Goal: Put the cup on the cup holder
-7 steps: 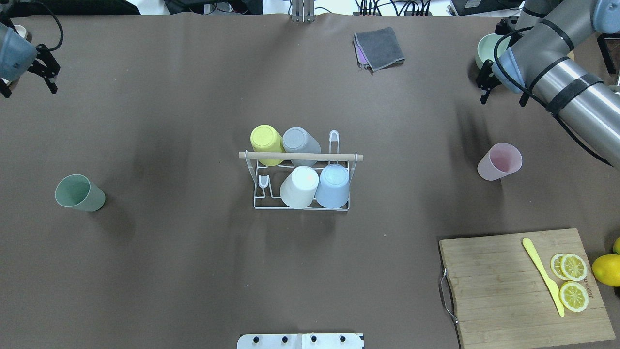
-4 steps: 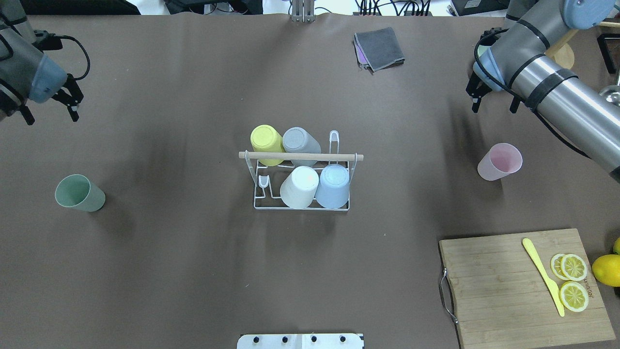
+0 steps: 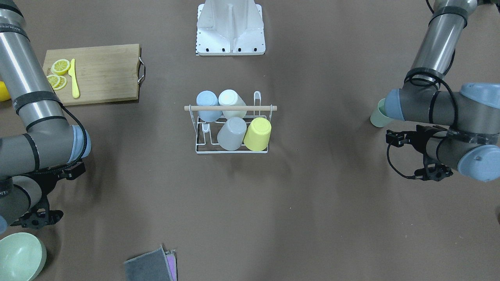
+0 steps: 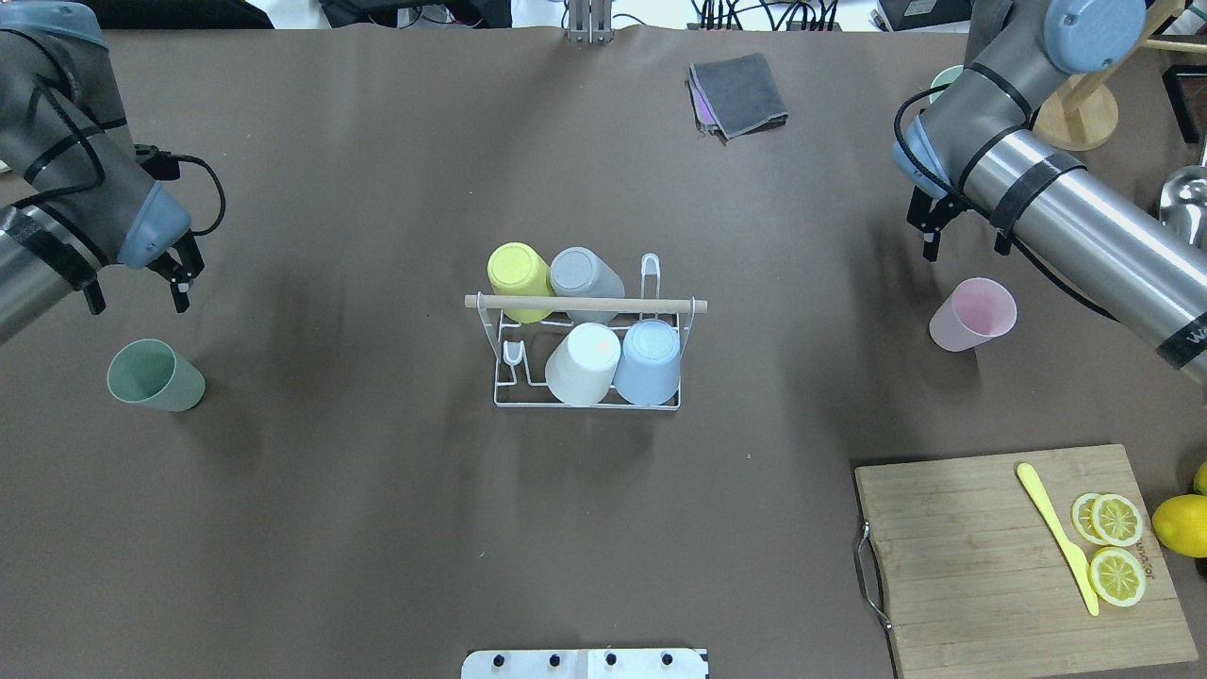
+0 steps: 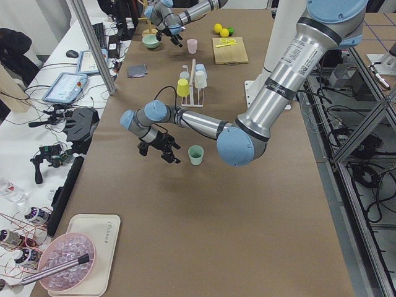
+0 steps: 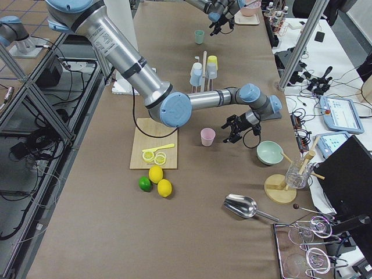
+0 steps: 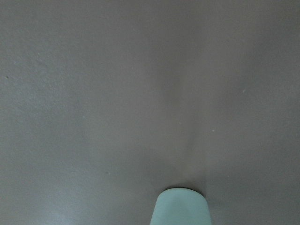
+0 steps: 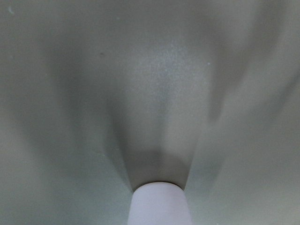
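The white wire cup holder [image 4: 497,377] with a wooden rod handle [image 4: 585,304] stands mid-table and carries yellow, grey, white and blue cups upside down. A green cup [image 4: 156,375] stands upright at the left, a pink cup [image 4: 973,314] at the right. My left gripper [image 4: 137,300] is open and empty, just beyond the green cup. My right gripper [image 4: 964,247] is open and empty, just beyond the pink cup. The left wrist view shows the green cup [image 7: 180,208] at its bottom edge. The right wrist view shows the pink cup [image 8: 159,204] likewise.
A wooden cutting board [image 4: 981,566] with lemon slices [image 4: 1116,547] and a yellow knife [image 4: 1056,538] lies at the near right, with a lemon [image 4: 1183,523] beside it. A grey cloth [image 4: 738,94] lies at the far side. A green bowl [image 3: 19,255] sits behind the right arm.
Both arms have swung in from the far corners. The left gripper has come closer to the green cup, the right gripper closer to the pink cup. The cups have not moved.
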Robot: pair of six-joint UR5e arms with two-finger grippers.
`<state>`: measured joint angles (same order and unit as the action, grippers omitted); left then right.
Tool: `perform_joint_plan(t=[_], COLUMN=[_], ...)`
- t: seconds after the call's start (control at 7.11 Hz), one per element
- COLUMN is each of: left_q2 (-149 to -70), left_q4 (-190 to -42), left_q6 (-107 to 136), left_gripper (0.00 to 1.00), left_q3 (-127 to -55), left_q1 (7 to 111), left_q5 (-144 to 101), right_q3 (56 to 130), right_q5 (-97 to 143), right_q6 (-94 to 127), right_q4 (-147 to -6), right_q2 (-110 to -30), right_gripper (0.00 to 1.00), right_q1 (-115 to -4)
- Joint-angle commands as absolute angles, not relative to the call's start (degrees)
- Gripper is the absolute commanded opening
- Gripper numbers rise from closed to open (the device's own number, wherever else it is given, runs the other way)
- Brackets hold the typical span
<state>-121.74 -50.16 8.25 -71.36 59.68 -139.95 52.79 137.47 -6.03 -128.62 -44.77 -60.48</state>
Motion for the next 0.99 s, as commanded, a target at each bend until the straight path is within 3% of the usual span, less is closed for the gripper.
perform_joint_plan(t=[0.0,0.56,0.84], left_q2=[-120.8,-120.4,-118.1], left_q4=[-47.1,-47.2,-48.2], left_q6=[6.2,6.1,6.1], left_gripper=[0.98,0.98,0.97], left_q3=[-73.1,-73.6,-74.3], left_q1=[57.9,55.4,53.7], left_q5=[-140.1,-140.6,-140.6], right_q3=[52.5,50.8,50.5], right_q5=[137.1,138.0,138.3], right_q6=[-8.0,-9.5,-9.4], right_q4=[-131.3,-131.4,-131.5], right_q2=[-45.0,-46.1,-46.9], right_gripper=[0.99,0.96,0.88], right_q1=[-59.4,-57.0,-56.8])
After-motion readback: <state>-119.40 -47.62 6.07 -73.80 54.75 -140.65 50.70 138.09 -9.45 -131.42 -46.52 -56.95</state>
